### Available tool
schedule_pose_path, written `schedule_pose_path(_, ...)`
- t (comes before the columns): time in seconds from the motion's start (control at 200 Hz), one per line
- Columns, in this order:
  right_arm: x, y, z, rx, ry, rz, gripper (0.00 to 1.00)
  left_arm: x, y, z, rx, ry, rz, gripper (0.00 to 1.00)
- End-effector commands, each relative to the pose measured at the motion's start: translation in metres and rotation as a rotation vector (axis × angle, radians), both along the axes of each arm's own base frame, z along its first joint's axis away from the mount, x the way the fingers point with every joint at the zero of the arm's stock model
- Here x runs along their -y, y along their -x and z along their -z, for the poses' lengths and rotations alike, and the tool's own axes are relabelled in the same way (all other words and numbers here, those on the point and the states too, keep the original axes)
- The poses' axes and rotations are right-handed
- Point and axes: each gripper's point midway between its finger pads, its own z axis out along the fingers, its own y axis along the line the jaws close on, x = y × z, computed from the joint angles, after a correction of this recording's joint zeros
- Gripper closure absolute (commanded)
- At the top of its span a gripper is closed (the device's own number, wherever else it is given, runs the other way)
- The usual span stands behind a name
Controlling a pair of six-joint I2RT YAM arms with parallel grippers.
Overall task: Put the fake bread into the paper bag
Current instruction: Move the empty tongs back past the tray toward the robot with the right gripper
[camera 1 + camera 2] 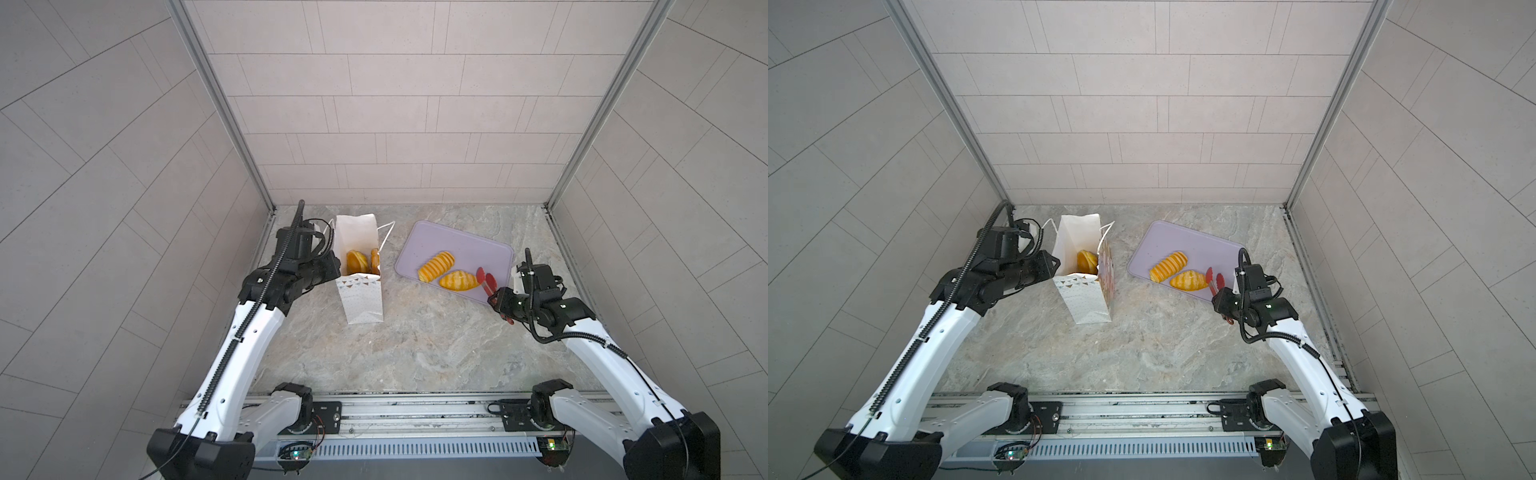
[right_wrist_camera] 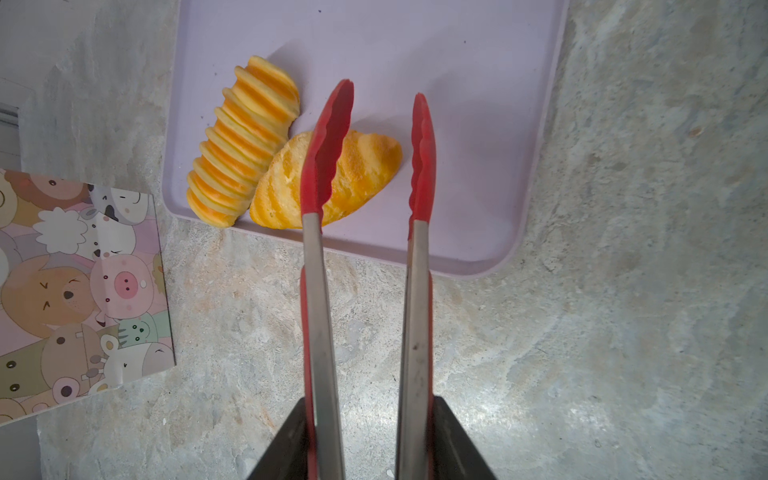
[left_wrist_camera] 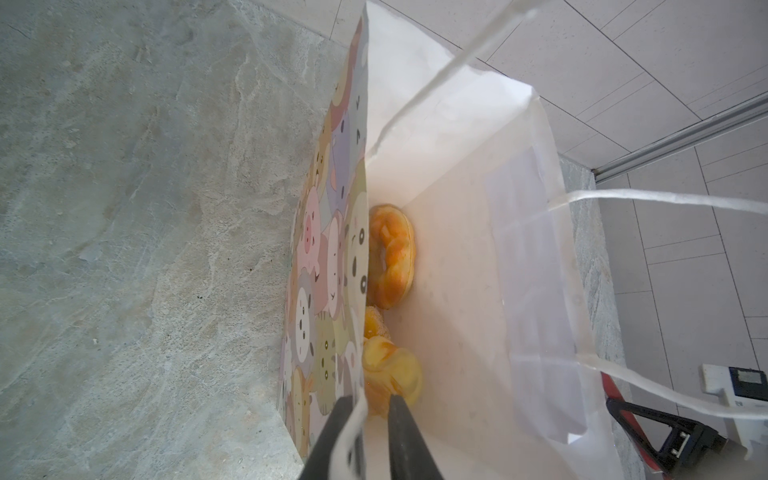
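The white paper bag [image 1: 362, 301] [image 1: 1089, 301] stands open at the left of the table. Golden fake bread [image 1: 358, 262] [image 1: 1087, 262] lies inside it, including a ring-shaped piece [image 3: 392, 257] and a loaf [image 3: 392, 370]. My left gripper [image 1: 335, 270] [image 3: 370, 415] straddles the bag's side wall [image 3: 457, 249] and handle string, shut on them. A striped loaf [image 1: 436, 266] [image 2: 245, 141] and a second loaf [image 1: 458, 280] [image 2: 365, 166] lie on the lilac tray. My right gripper [image 1: 500, 301] [image 2: 370, 401] is shut on red-tipped tongs [image 1: 486, 280] [image 2: 320, 291]. The tongs are spread, one tip over the second loaf.
The flat lilac tray [image 1: 457, 239] [image 1: 1192, 239] [image 2: 457, 62] lies at the back right on the marble tabletop. Tiled walls close in the back and both sides. A metal rail with the arm bases runs along the front edge.
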Motion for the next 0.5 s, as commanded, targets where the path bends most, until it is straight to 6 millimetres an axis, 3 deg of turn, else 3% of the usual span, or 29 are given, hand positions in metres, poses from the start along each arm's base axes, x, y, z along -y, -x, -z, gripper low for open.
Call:
schedule_pose_path(0.0, -0.001, -0.007, 0.000, 0.023, -0.016, 0.013, 0.57, 0.003, -0.002, -0.001, 0.011, 0.006, 0.009, 0.78)
schedule_pose_path(0.49, -0.003, -0.010, 0.012, 0.014, -0.034, 0.020, 0.59, 0.002, 0.000, -0.003, 0.013, 0.003, 0.006, 0.78)
